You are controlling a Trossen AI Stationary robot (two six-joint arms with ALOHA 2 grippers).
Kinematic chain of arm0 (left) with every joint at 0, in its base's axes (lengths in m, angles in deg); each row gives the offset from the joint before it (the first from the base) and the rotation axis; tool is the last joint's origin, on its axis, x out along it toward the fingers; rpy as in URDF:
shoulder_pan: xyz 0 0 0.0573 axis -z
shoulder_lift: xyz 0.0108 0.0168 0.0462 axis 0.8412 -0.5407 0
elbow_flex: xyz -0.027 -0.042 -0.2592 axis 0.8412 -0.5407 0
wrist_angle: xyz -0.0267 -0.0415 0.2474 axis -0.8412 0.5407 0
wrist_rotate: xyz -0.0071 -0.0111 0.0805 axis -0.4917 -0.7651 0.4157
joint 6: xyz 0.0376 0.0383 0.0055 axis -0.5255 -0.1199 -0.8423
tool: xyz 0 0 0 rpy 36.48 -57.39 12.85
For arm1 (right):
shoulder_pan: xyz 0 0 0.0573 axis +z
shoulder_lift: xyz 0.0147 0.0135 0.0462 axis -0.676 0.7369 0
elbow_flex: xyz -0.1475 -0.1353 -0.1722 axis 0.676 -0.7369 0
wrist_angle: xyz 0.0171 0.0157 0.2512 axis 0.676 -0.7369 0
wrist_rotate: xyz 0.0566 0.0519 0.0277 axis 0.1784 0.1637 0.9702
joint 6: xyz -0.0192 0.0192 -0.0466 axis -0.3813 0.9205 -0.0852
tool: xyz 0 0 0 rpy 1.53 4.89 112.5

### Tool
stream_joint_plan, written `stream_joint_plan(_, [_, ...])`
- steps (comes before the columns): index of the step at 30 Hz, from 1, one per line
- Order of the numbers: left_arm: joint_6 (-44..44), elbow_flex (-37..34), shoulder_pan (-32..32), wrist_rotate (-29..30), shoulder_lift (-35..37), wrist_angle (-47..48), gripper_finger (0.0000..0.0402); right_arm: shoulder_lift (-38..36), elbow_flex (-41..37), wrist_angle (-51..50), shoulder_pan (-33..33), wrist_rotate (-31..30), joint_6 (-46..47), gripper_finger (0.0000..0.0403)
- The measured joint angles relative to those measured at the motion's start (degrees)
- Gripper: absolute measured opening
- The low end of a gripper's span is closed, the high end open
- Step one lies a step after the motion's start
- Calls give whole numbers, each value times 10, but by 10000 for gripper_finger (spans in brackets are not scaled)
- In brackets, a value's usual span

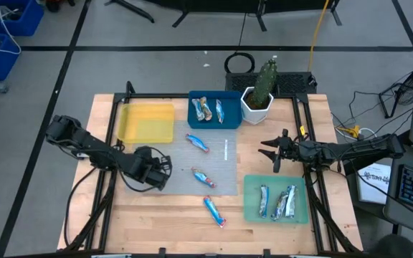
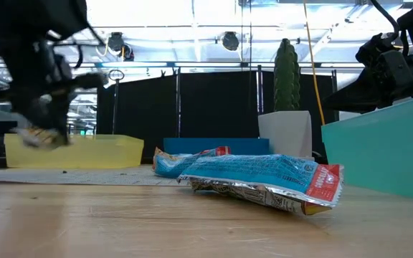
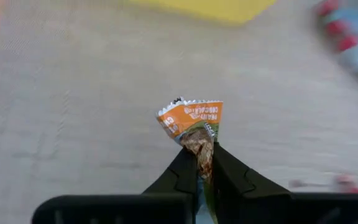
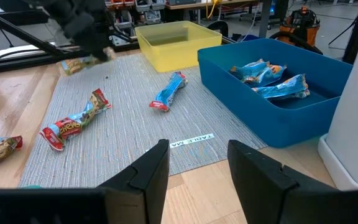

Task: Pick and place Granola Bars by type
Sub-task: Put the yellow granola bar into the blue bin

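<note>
My left gripper [image 3: 199, 163] clamped on an orange-ended granola bar [image 3: 193, 124], lifted above the grey mat [image 1: 217, 168] near the yellow tray [image 1: 148, 122], bar's long axis running straight out beyond the fingertips, my right gripper [image 4: 199, 163] open, waiting beside the green tray [image 1: 249, 190].

Left gripper [image 3: 199, 163] raised off the table near its left edge, fingers pinched shut on a bar's wrapper end (arm bent low). Right gripper [image 4: 197, 163] hovering by the right edge, fingers parted, holding nothing.
</note>
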Motion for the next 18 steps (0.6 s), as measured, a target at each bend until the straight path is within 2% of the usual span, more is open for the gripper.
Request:
stream_joint_plan(7, [-59, 39, -14, 83, 28, -1, 25, 0, 0, 0, 0, 0, 0, 157])
stream_joint_plan(18, [-216, 106, -50, 131, 63, -59, 26, 0, 0, 0, 0, 0, 0, 157])
